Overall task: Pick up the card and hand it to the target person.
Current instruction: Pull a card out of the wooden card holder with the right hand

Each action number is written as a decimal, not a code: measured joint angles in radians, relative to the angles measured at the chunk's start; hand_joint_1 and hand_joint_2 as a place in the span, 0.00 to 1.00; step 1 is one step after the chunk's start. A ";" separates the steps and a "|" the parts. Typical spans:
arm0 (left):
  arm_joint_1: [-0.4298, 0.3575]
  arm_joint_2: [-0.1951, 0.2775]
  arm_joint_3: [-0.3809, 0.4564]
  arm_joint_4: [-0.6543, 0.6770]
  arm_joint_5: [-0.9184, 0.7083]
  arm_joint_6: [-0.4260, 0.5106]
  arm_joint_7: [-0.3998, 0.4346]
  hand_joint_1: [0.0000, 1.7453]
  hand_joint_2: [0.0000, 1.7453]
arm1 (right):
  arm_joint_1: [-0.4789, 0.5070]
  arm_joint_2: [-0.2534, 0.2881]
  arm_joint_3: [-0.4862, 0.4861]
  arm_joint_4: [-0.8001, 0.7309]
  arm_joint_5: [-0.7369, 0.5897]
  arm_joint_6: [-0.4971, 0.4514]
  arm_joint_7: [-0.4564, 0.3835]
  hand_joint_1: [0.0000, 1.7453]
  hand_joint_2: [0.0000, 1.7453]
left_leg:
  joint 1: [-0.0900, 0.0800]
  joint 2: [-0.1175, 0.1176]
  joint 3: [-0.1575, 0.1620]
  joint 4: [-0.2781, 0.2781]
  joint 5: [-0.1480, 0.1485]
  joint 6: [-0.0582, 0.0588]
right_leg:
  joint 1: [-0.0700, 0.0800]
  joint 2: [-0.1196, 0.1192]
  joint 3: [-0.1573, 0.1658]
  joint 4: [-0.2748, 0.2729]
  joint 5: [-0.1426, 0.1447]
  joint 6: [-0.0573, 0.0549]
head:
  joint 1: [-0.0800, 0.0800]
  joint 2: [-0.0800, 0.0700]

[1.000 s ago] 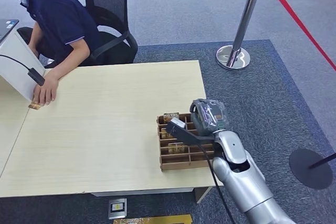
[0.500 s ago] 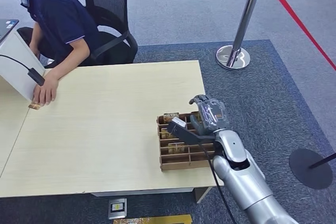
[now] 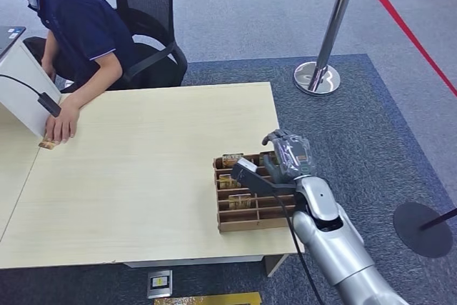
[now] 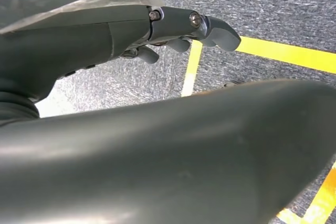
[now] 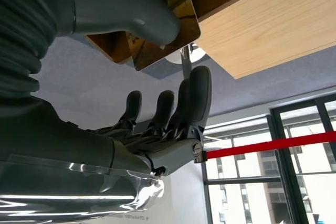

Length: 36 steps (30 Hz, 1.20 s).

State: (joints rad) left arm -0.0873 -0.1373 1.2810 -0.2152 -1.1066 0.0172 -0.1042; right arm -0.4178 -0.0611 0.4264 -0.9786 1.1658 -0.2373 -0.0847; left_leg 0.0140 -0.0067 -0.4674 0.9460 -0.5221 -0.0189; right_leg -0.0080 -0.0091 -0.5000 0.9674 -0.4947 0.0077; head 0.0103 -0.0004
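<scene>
Reaching for a card in the wooden tray

Hovering over the wooden tray's [image 3: 253, 205] 2 o'clock corner, the right hand [image 3: 286, 156] has fingers [image 5: 164, 109] spread apart and the thumb [image 5: 126, 11] extended near a card [image 5: 166, 30]; no grip yet, by my read. Cards stand on edge in the tray's slots at the table's [image 3: 140, 176] 4 o'clock corner. A card looks thin, stiff, light and glossy, so probably slippery; best pinched on its flat faces near the exposed top edge, thumb against a finger. Left hand [image 4: 118, 30] hangs over carpet, fingers loosely apart, holding nothing. Person [image 3: 81, 26] sits at the table's 10 o'clock, one hand [image 3: 62, 123] resting on the tabletop. Hard to tell: whether the thumb touches the card, how many cards there are, what is printed on them. The wrist mount hides part of the tray.
</scene>
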 joint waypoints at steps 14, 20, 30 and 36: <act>0.000 0.000 0.000 0.000 0.009 0.001 0.000 0.00 0.00 | -0.005 -0.004 -0.007 0.020 -0.003 0.002 -0.008 0.47 1.00 | 0.000 0.000 0.000 0.000 0.000 0.000 | 0.000 0.000 0.000 0.000 0.000 0.000 | 0.000 0.000; 0.000 0.000 0.000 0.000 0.009 0.002 0.000 0.00 0.00 | -0.011 -0.003 -0.007 0.030 -0.003 0.002 -0.009 0.48 1.00 | 0.000 0.000 0.000 0.000 0.000 0.000 | 0.000 0.000 0.000 0.000 0.000 0.000 | 0.000 0.000; 0.000 0.000 0.000 0.000 0.009 0.002 0.000 0.00 0.00 | -0.014 0.001 -0.009 0.044 -0.004 -0.007 -0.009 0.94 1.00 | 0.000 0.000 0.000 0.000 0.000 0.000 | 0.000 0.000 0.000 0.000 0.000 0.000 | 0.000 0.000; 0.000 0.000 0.000 0.000 0.009 0.002 -0.001 0.00 0.00 | -0.014 0.001 -0.010 0.044 -0.003 -0.020 -0.015 1.00 1.00 | 0.000 0.000 0.000 0.000 0.000 0.000 | 0.000 0.000 0.000 0.000 0.000 0.000 | 0.000 0.000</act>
State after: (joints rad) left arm -0.0872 -0.1373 1.2814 -0.2152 -1.0973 0.0192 -0.1050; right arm -0.4320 -0.0602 0.4167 -0.9350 1.1629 -0.2569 -0.0996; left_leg 0.0140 -0.0066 -0.4672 0.9460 -0.5220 -0.0189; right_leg -0.0080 -0.0091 -0.4996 0.9675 -0.4945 0.0078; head 0.0103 -0.0004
